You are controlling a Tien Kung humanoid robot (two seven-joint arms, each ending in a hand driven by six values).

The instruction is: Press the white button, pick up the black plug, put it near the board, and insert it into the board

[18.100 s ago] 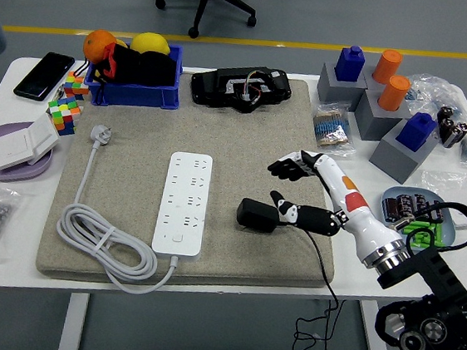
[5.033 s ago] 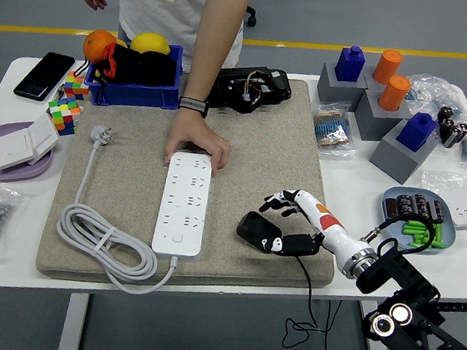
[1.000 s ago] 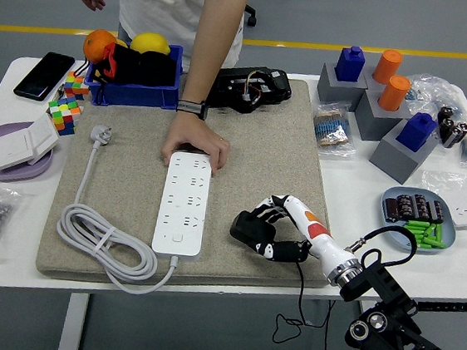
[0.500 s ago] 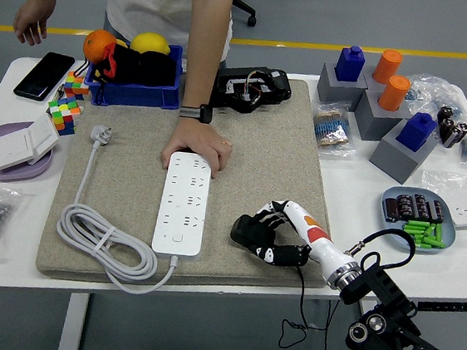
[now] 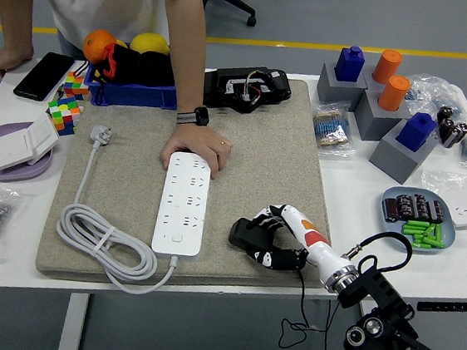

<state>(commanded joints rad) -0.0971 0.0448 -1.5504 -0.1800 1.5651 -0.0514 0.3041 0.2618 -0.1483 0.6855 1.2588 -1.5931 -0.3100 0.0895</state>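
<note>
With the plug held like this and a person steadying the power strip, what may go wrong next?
The right hand grips the black plug low over the mat; moving it toward the power strip may drag it or loosen the grip. The cable hangs off the table edge and may snag. The person's hand rests on the strip's far end, so it may get bumped.

High head view, forward-down over the white table (image 5: 359, 176)
</note>
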